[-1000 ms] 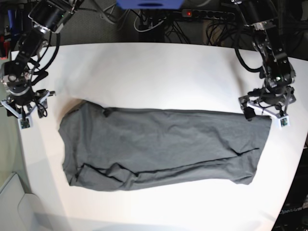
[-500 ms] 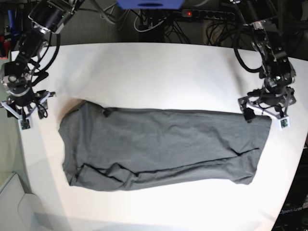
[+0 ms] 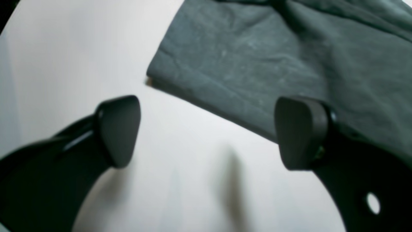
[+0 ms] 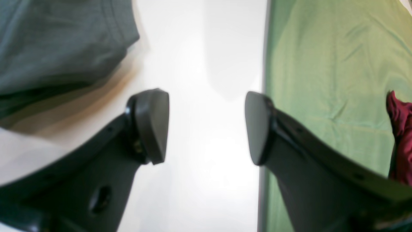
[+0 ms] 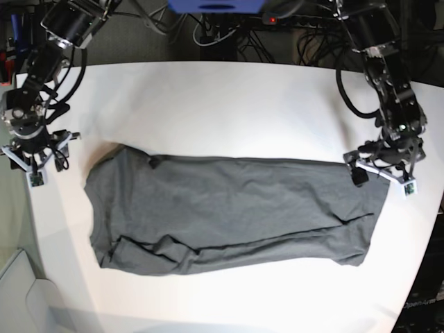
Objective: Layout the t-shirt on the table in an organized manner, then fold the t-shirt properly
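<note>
We see the t-shirt (image 5: 232, 211) lying flat and lengthwise across the middle of the table (image 5: 229, 104), folded into a long band with creases along its near side, well clear of the far edge. Our left gripper (image 5: 380, 171) hangs over the shirt's far corner toward the table's right edge, its fingers spread wide and holding nothing; in the left wrist view one fingertip (image 3: 297, 130) sits above the fabric hem and the other above bare white tabletop. Our right gripper (image 5: 32, 158) hovers at the table's left edge, just beside the shirt's other end but apart from it, jaws parted and empty. In the right wrist view the table edge runs behind its right-hand finger, with green cloth (image 4: 331, 71) beyond
</note>
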Robot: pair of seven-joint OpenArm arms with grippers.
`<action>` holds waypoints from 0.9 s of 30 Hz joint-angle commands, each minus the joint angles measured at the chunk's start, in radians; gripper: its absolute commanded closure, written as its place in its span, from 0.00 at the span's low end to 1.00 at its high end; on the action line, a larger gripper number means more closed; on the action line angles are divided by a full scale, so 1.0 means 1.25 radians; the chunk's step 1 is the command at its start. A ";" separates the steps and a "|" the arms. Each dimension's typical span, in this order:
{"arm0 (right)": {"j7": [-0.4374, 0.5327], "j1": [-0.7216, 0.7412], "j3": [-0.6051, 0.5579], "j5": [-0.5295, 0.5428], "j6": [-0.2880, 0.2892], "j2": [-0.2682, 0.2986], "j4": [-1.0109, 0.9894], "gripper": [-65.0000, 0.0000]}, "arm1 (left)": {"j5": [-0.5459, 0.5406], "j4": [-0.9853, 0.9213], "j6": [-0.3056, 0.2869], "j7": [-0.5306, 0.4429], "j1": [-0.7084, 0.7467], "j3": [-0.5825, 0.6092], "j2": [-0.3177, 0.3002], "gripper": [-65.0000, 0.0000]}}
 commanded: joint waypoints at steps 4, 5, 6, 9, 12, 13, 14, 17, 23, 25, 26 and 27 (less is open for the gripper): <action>0.019 0.011 0.000 0.007 -0.004 0.011 0.016 0.42 | 0.006 -0.053 0.007 -0.047 -0.061 -0.037 -0.025 0.00; 0.019 0.011 -0.005 0.007 -0.004 0.011 0.016 0.42 | 0.006 -0.068 0.007 -0.061 -0.068 -0.049 -0.025 0.00; 0.019 0.011 -0.013 0.007 -0.004 0.012 0.016 0.42 | 0.006 -0.084 0.006 -0.072 -0.077 -0.062 -0.025 0.00; 0.019 0.011 -0.016 0.007 -0.004 0.019 0.016 0.42 | 0.007 -0.130 0.004 -0.090 -0.103 -0.068 -0.042 0.00; 0.019 0.011 -0.021 0.007 -0.004 0.022 0.016 0.42 | 0.007 -0.182 0.004 -0.110 -0.119 -0.048 -0.047 0.00; 0.019 0.011 -0.027 0.007 -0.004 0.022 0.016 0.42 | 0.007 -0.199 0.004 -0.125 -0.122 -0.047 -0.048 0.00; 0.019 0.011 -0.030 0.007 -0.004 0.022 0.016 0.42 | 0.007 -0.213 0.004 -0.140 -0.126 -0.046 -0.048 0.00; 0.019 0.011 -0.039 0.007 -0.004 0.022 0.016 0.42 | 0.007 -0.262 0.004 -0.178 -0.137 -0.046 -0.048 0.00; 0.019 0.011 -0.037 0.007 -0.004 0.022 0.016 0.42 | 0.007 -0.364 0.004 -0.217 -0.159 -0.046 -0.048 0.00; 0.019 0.013 -0.039 0.007 -0.004 0.022 0.016 0.42 | 0.007 -0.373 0.004 -0.225 -0.159 -0.046 -0.048 0.00; 0.019 0.014 -0.039 0.007 -0.004 0.022 0.016 0.42 | 0.007 -0.373 0.004 -0.226 -0.158 -0.044 -0.047 0.00; 0.019 0.020 -0.040 0.007 -0.004 0.022 0.016 0.42 | 0.007 -0.373 0.004 -0.226 -0.156 -0.044 -0.047 0.04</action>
